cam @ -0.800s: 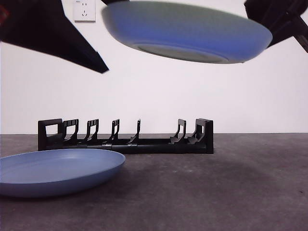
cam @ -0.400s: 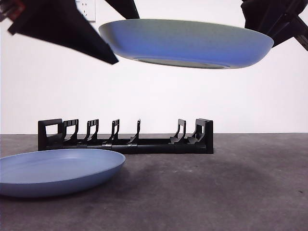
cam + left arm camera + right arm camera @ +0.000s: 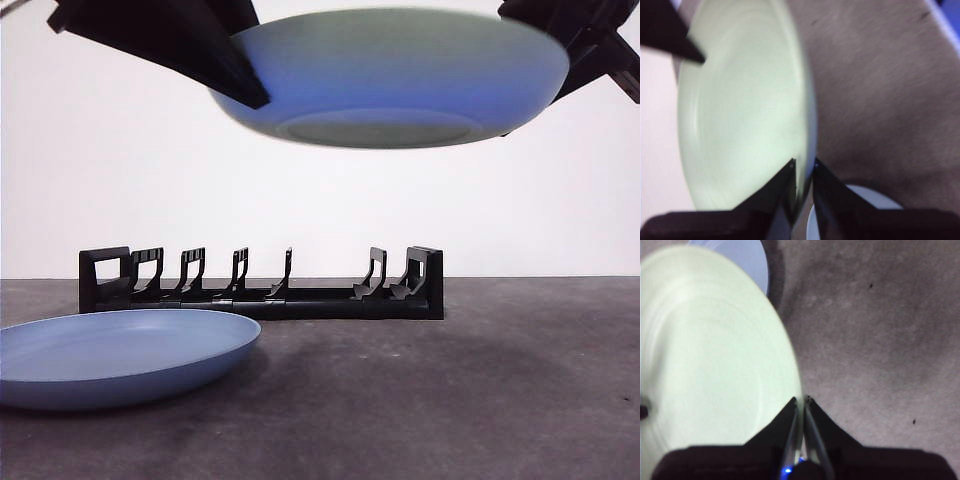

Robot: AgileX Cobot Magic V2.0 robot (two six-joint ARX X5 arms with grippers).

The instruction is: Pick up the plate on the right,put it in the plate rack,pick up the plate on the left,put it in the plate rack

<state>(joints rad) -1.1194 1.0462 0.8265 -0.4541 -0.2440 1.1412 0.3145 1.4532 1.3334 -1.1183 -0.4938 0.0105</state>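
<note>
Above the table [image 3: 480,400], both tools pinch the plate [image 3: 390,75].

Both end effectors, left [image 3: 804,167] and right [image 3: 801,402], are showing matte black, wedge-shaped jaws tapering to sharp points.

- Setting: a bare robot test bench, lab-like and not a lived-in kitchen.
- Work surface: a dark grey, mottled table [image 3: 480,400], matte, carrying only the test items.
- Landmark: a black plate rack [image 3: 262,283] set across the table's far part.
- Backdrop: a plain white wall [image 3: 540,200] directly behind the plate rack, unfurnished.
- Props: one blue plate [image 3: 115,355] lying flat in front of the plate rack; a second blue plate [image 3: 390,80] held in the air above it by black robot arms.
</note>
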